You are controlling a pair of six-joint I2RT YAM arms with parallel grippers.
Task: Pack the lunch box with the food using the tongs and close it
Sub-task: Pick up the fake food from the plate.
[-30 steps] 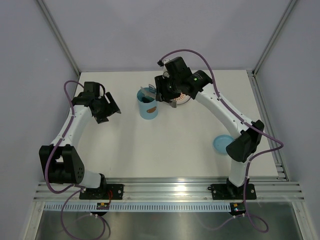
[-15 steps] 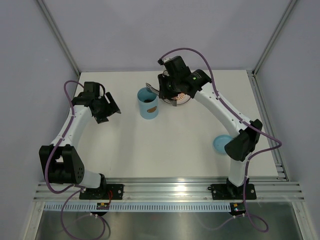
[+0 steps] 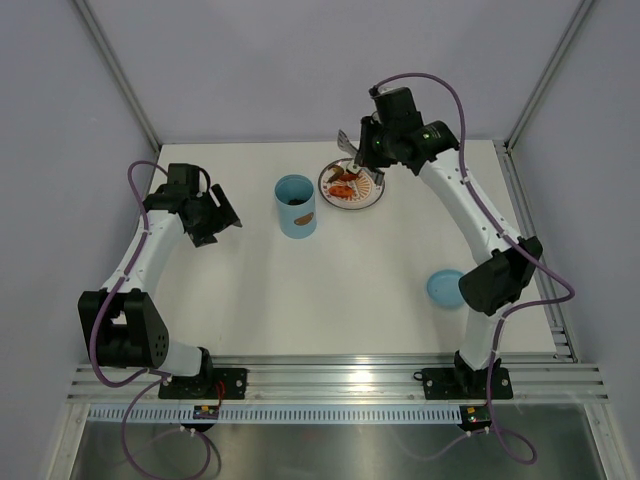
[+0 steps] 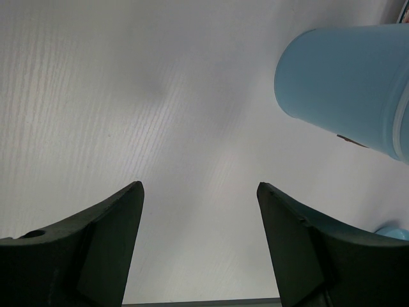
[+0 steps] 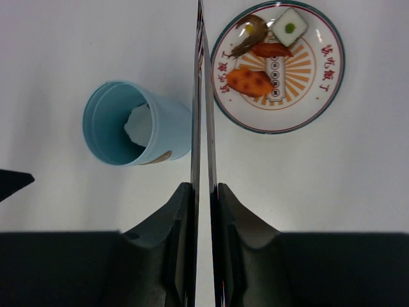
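From above: right gripper (image 3: 365, 165) poised over the far side of the green-rimmed plate (image 3: 352, 207), open lunch box (image 3: 296, 205) just left of it, blue lid (image 3: 445, 288) well apart by the right arm's elbow. From the left wrist: left gripper (image 4: 199, 192) spread wide and empty beside the lunch box; leave parked. From the right wrist: tongs (image 5: 199, 96) squeezed nearly together, pinching nothing visible, one white piece (image 5: 136, 125) lying inside the lunch box. Relax the squeeze, straddle the orange piece (image 5: 249, 81) on the plate, press evenly, lift straight.

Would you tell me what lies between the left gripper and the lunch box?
Nothing but bare table between the left gripper and the lunch box, as the top view shows.
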